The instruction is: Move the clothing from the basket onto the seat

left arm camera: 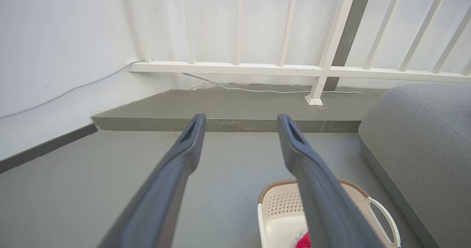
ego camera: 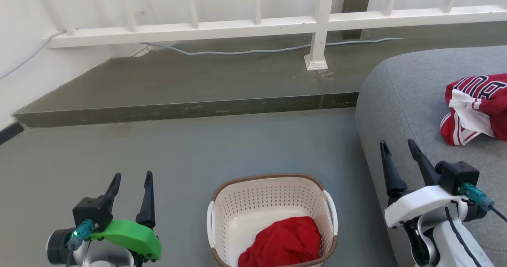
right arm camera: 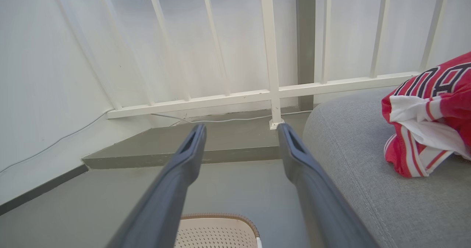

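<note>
At the bottom of the head view, my left gripper [ego camera: 133, 174] and right gripper [ego camera: 397, 142] hang wide open and empty on either side of the basket [ego camera: 269, 176], where a red garment [ego camera: 285, 241] lies bunched in its near half. Further right, a red-and-white jersey [ego camera: 475, 108] already lies on the grey seat [ego camera: 396, 100]. I judge one piece remains: next I must lower a gripper into the basket and pinch that cloth.

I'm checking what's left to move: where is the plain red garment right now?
The red garment lies crumpled in the basket, bottom centre of the head view, on the floor just left of the grey seat.
</note>
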